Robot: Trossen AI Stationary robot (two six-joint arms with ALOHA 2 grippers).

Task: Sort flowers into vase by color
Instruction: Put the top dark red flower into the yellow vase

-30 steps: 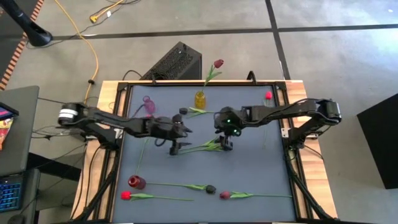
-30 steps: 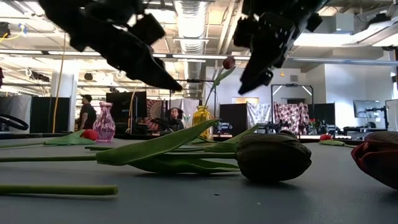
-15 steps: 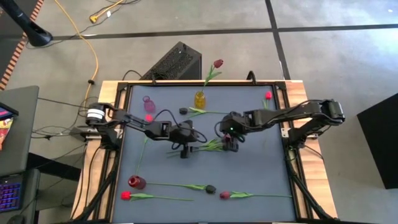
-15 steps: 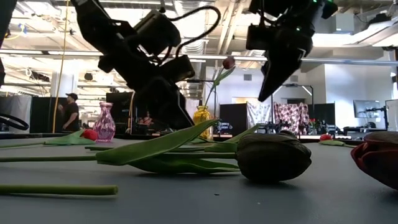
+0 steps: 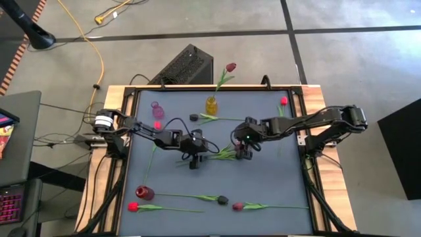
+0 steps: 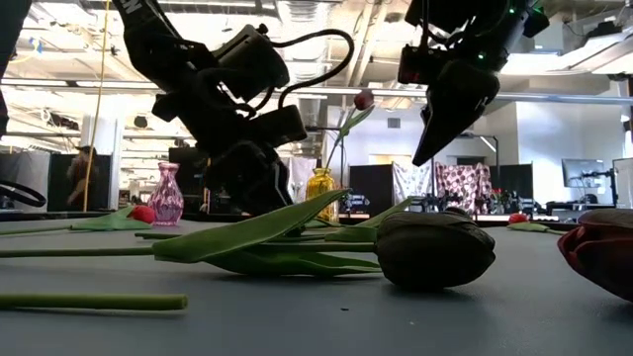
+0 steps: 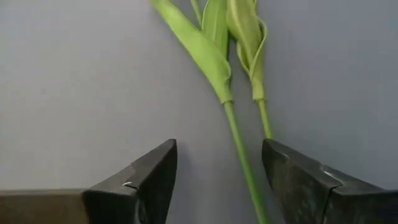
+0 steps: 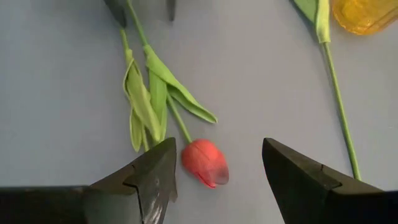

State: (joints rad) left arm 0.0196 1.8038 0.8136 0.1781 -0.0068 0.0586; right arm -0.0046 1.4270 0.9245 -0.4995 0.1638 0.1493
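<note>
Two tulips lie side by side at the table's middle, their green stems and leaves (image 5: pixel 220 155) flat on the mat. My left gripper (image 7: pixel 217 149) is low over their stem ends, open, one thin stem (image 7: pixel 239 146) running between its fingers and the second stem (image 7: pixel 265 121) beside one finger. My right gripper (image 8: pixel 217 149) hangs open above a red tulip head (image 8: pixel 205 163) at the other end of the pair. In the high view the left gripper (image 5: pixel 194 160) and right gripper (image 5: pixel 245 153) face each other across them. A yellow vase (image 5: pixel 211 105) holds one maroon tulip (image 5: pixel 231 67).
A pink vase (image 5: pixel 157 109) stands at the far left and a red vase (image 5: pixel 144 192) at the near left. More tulips (image 5: pixel 193 117) lie along the near edge (image 5: pixel 223 199), by the yellow vase and at the far right (image 5: pixel 283 101). A dark tulip head (image 6: pixel 435 249) lies close to the low camera.
My left gripper has come down and reached toward the table's middle, ending low over the stem ends of the two tulips. My right gripper has turned at the wrist and stayed over the red head. The flowers have kept their places.
</note>
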